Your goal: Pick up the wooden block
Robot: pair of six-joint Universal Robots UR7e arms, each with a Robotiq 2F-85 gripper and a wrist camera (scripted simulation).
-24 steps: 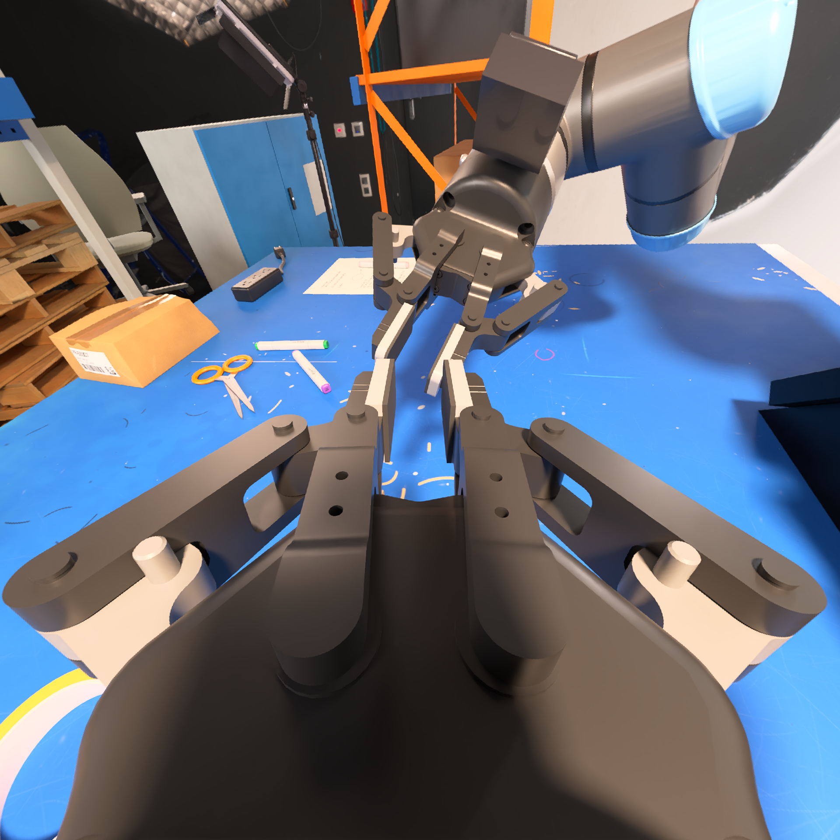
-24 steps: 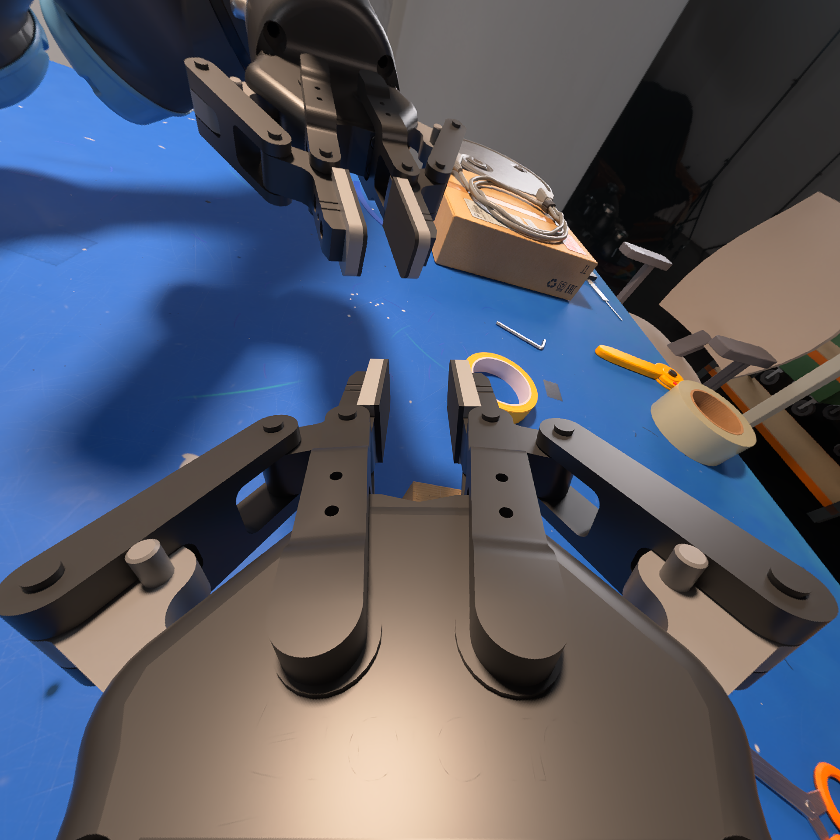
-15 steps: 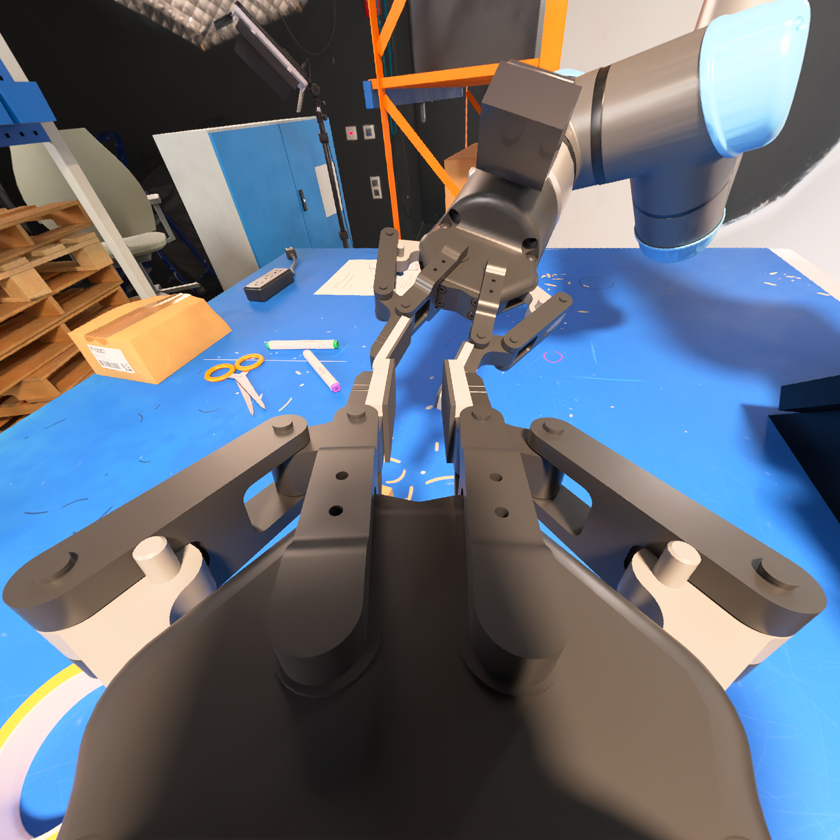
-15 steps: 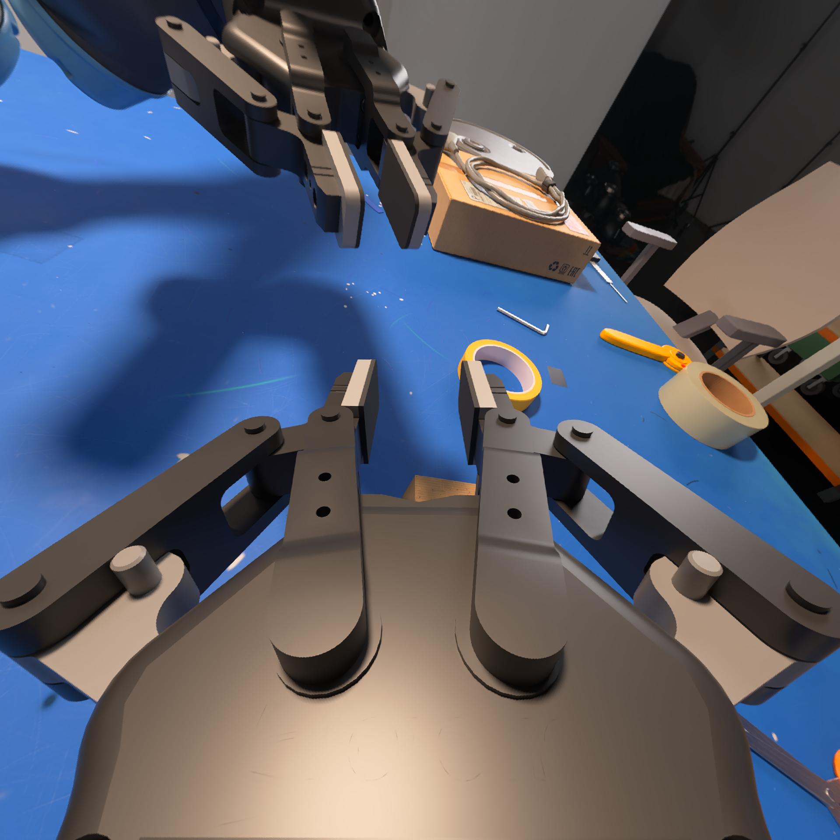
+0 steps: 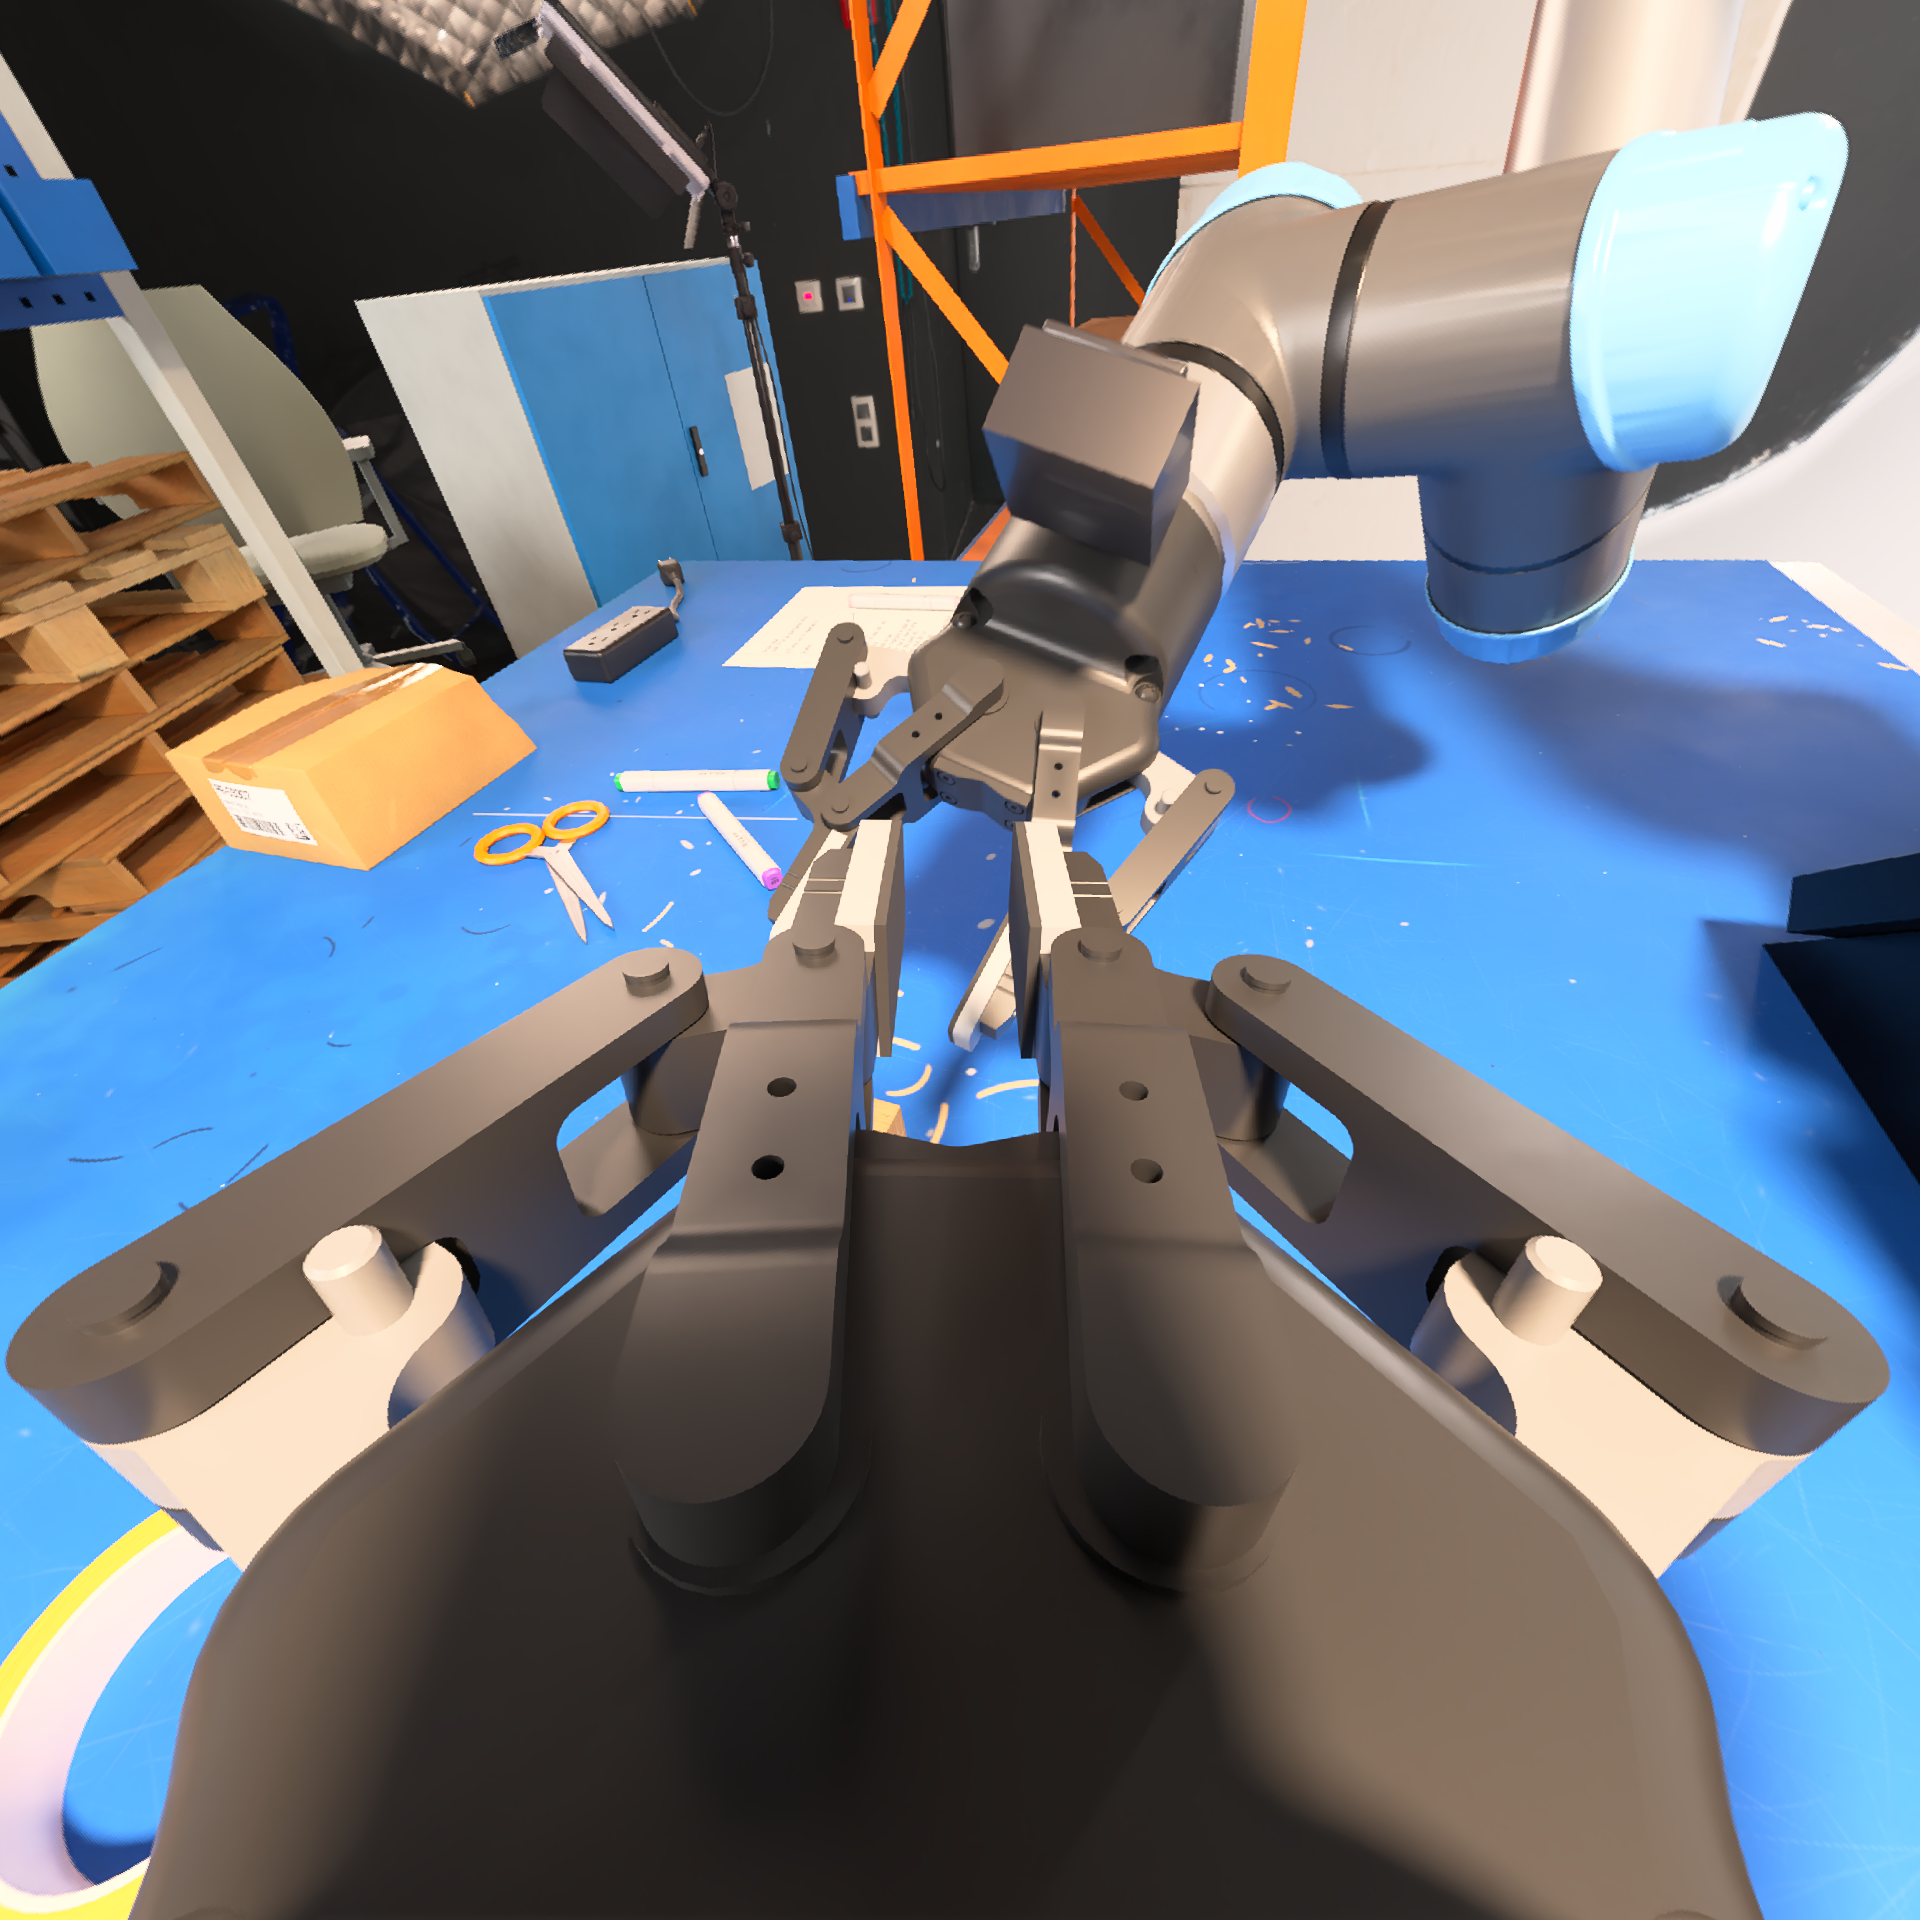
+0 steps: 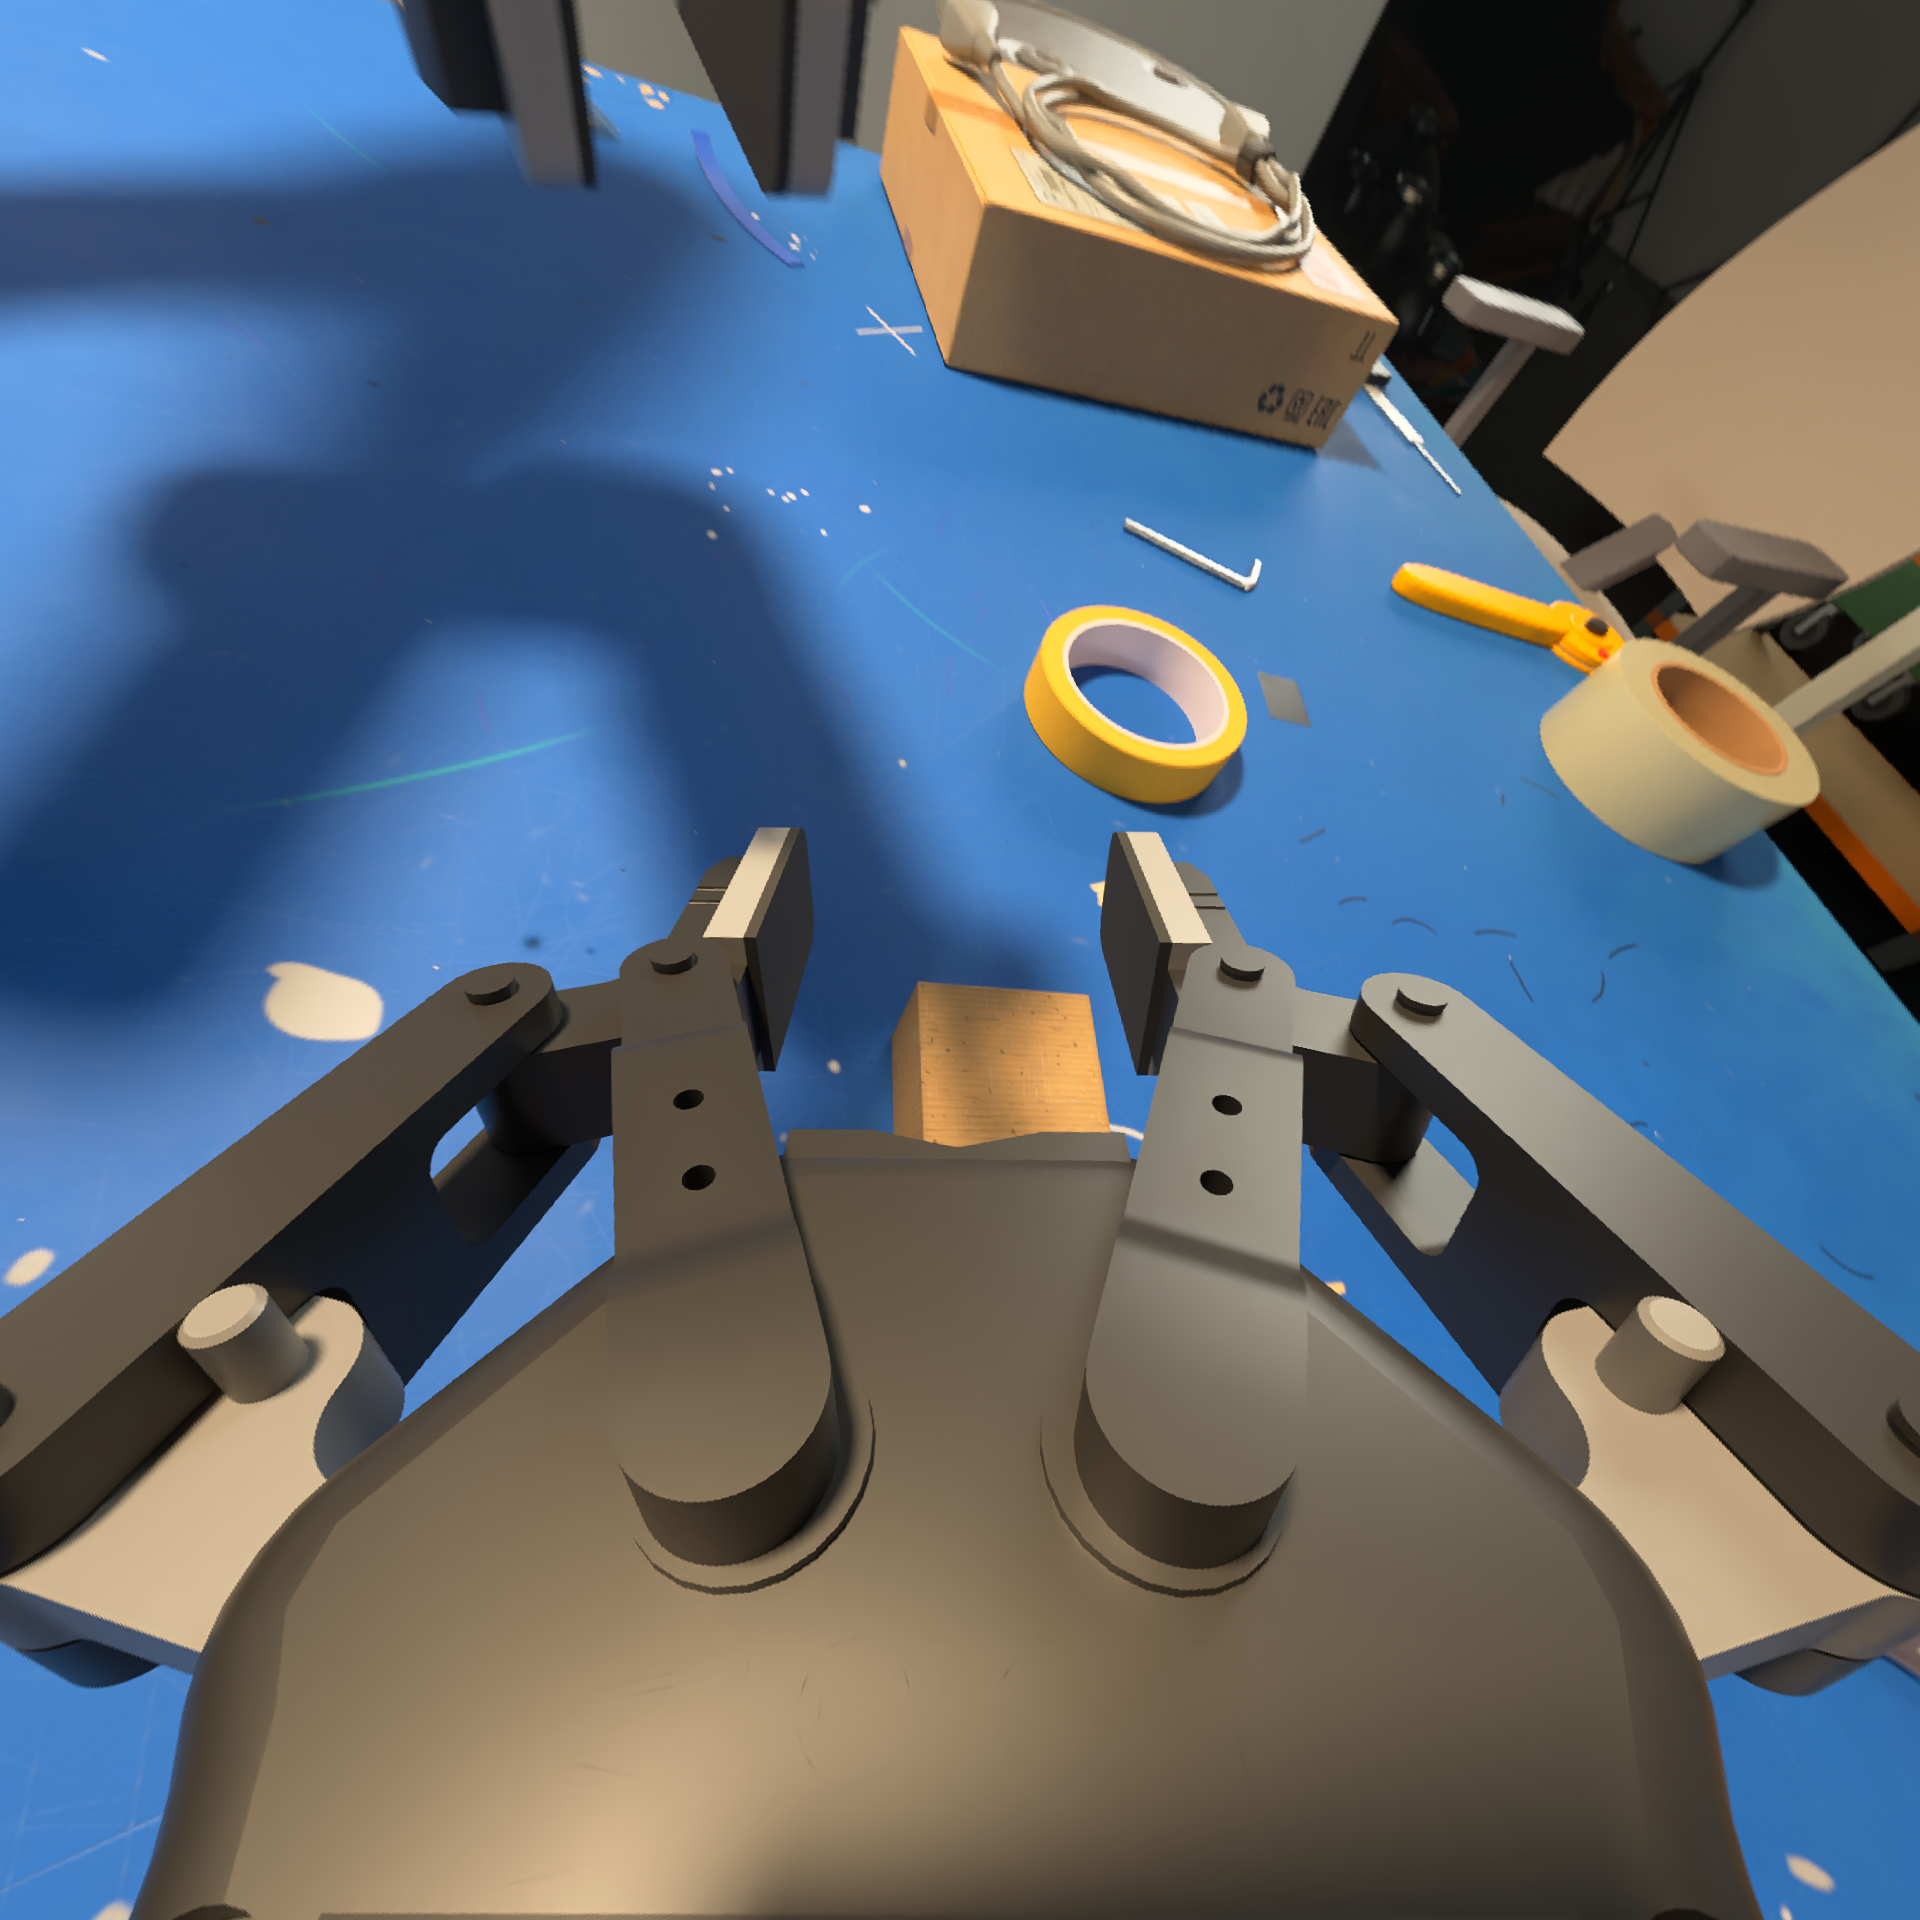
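Note:
The wooden block is a small tan cube on the blue table. It lies below and between the fingers of my right gripper, which is wide open and touches nothing; the gripper's body hides the block's near part. In the left wrist view only a tan corner of the block shows by my left finger. My left gripper is narrowly open and empty, above the table, facing the right arm. Its fingertips show at the top of the right wrist view.
Right wrist view: a cardboard box with a coiled cable, a yellow tape roll, a cream tape roll, a hex key, a yellow knife. Left wrist view: a box, scissors, markers, wooden pallets.
My right gripper has opened wider and dropped over the block, which now shows much more. The left gripper is now nearer to the right one; its gap is unchanged.

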